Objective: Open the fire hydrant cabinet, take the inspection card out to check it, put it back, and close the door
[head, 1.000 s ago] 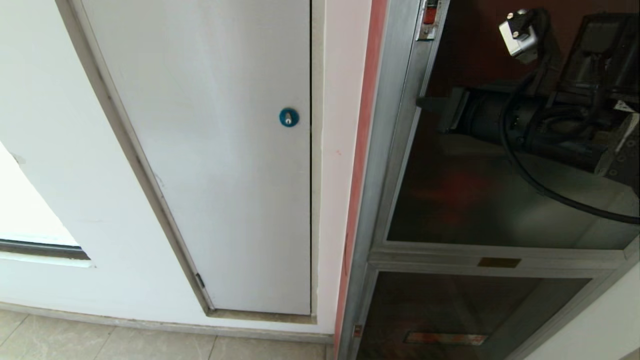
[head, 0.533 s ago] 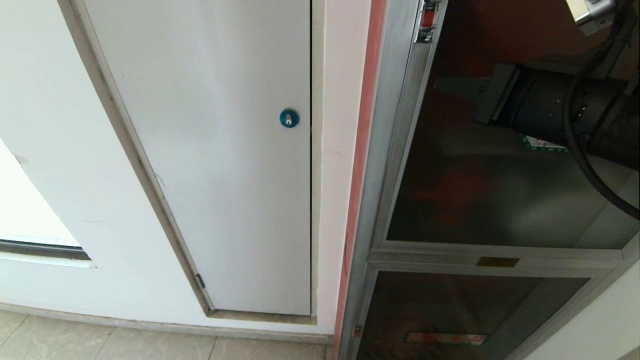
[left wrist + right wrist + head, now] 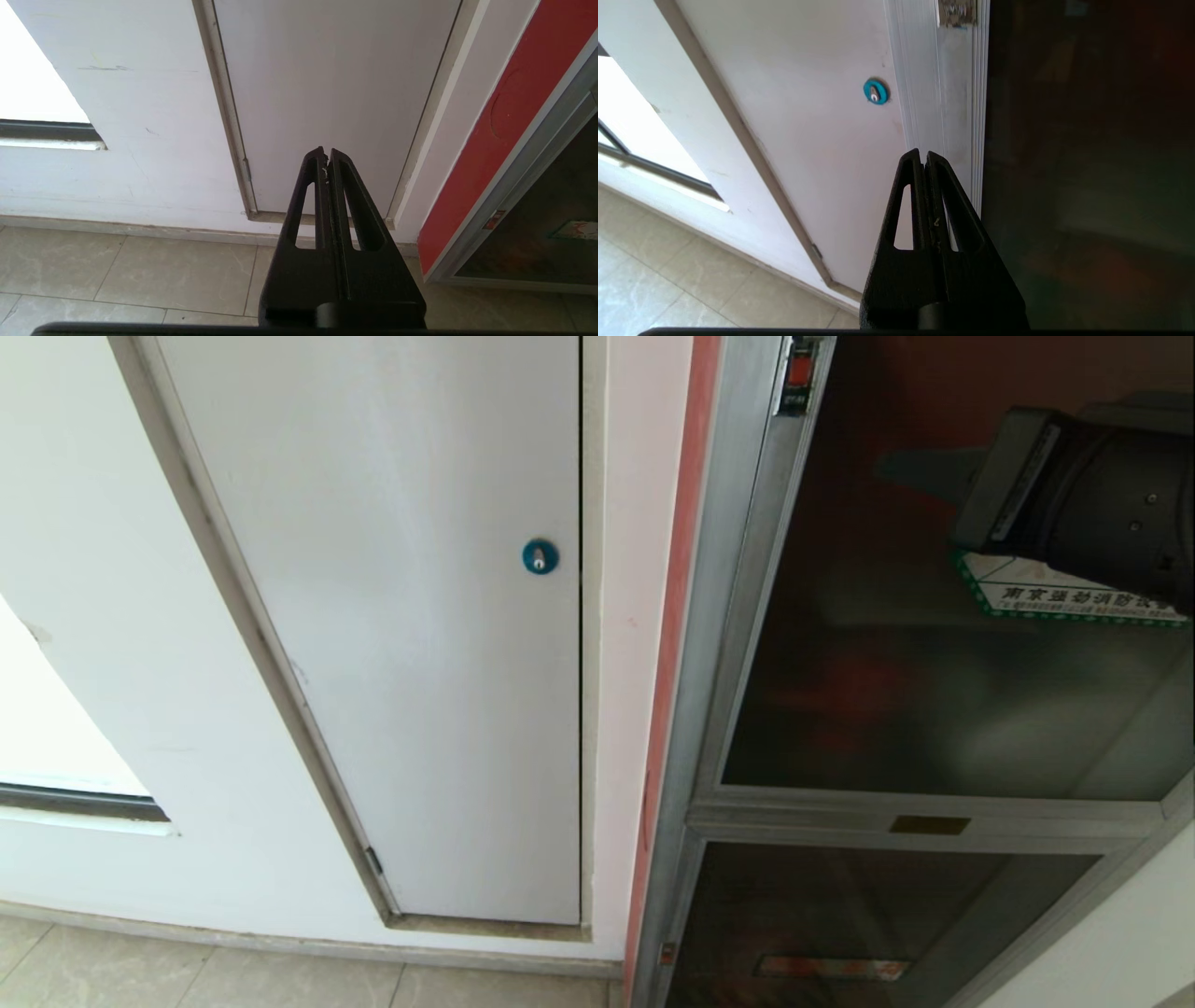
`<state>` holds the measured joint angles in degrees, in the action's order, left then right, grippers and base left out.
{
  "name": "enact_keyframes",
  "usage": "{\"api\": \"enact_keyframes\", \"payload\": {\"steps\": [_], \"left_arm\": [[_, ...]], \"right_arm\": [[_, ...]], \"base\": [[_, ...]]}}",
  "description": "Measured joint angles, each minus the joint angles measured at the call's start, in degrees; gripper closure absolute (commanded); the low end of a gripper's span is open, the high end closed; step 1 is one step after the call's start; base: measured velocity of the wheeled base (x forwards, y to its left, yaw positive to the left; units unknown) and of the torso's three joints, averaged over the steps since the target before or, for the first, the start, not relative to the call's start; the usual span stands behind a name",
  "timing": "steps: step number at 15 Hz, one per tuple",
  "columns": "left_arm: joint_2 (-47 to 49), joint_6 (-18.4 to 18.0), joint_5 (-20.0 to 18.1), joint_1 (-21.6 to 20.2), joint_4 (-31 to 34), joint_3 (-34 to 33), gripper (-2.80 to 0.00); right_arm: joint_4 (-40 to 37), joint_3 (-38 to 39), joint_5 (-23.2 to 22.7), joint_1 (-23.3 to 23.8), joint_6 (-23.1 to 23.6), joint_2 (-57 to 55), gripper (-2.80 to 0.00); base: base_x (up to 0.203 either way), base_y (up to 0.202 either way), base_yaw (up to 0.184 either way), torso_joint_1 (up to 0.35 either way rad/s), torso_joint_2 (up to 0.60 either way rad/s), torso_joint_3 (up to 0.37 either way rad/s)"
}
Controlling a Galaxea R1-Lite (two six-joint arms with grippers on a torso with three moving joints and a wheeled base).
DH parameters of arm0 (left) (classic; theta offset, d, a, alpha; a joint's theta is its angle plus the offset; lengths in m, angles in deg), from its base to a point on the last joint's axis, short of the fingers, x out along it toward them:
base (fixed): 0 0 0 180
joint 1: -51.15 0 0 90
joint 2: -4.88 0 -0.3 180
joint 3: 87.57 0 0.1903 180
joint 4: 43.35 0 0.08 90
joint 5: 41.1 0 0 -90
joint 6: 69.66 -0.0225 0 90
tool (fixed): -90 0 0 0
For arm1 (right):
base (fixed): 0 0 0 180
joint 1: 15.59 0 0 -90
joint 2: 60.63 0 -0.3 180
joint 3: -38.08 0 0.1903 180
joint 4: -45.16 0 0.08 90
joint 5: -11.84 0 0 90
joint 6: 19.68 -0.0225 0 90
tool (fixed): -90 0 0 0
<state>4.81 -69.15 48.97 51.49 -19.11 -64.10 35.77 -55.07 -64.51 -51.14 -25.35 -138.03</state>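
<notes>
The fire hydrant cabinet [image 3: 738, 644] fills the right of the head view, its silver frame standing against the white wall. The door [image 3: 934, 719], dark glass with a green-edged sticker [image 3: 1055, 590], lies flush in the frame. My right gripper [image 3: 889, 467] hovers in front of the upper glass, shut and empty, pointing toward the frame's latch edge. In the right wrist view, my right gripper [image 3: 923, 156] points at the door's silver stile [image 3: 945, 107] beside the dark glass. My left gripper [image 3: 326, 154] hangs low, shut and empty. The inspection card is partly visible.
A plain white door [image 3: 401, 644] with a round blue lock [image 3: 540, 555] stands left of the cabinet. Below the main glass is a smaller dark panel [image 3: 840, 905] with a red label strip. A small latch plate [image 3: 798, 373] sits high on the frame. Beige floor tiles [image 3: 187, 971] run along the wall.
My right arm has swung up and to the right across the glass, away from the frame edge. The green-edged sticker, covered before, now shows under the arm.
</notes>
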Motion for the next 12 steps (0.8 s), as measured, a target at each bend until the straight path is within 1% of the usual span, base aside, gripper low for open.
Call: {"api": "enact_keyframes", "payload": {"steps": [3, 4, 5, 6, 8, 12], "left_arm": [[0.00, 0.00, 0.01, 0.02, 0.00, 0.00, 0.00], [0.00, 0.00, 0.00, -0.01, 0.00, 0.00, 0.00], [0.00, 0.00, -0.02, -0.01, 0.00, 0.00, 0.00], [0.00, 0.01, -0.02, -0.01, 0.00, 0.00, 0.00], [0.00, 0.00, 0.01, 0.00, 0.00, 0.00, 0.00], [0.00, 0.00, 0.01, 0.02, 0.00, 0.00, 0.00]], "right_arm": [[0.97, -1.17, 0.57, -0.65, -0.69, 0.36, 0.00], [2.15, -1.22, 1.17, -0.68, -0.41, 0.30, 0.00], [3.58, -0.98, 2.26, -0.72, 1.04, 0.15, 0.00], [5.45, -0.50, 3.08, -0.83, 3.59, -0.22, 0.00], [11.64, 0.76, 5.04, -1.55, 9.08, -2.15, 0.00], [27.98, 3.32, 12.10, -3.81, 19.75, -9.11, 0.00]], "base": [[0.000, 0.000, 0.000, 0.000, 0.00, 0.000], [0.000, 0.000, 0.000, 0.000, 0.00, 0.000], [0.000, 0.000, 0.000, 0.000, 0.00, 0.000], [0.000, 0.000, 0.000, 0.000, 0.00, 0.000], [0.000, 0.000, 0.000, 0.000, 0.00, 0.000], [0.000, 0.000, 0.000, 0.000, 0.00, 0.000]]}}
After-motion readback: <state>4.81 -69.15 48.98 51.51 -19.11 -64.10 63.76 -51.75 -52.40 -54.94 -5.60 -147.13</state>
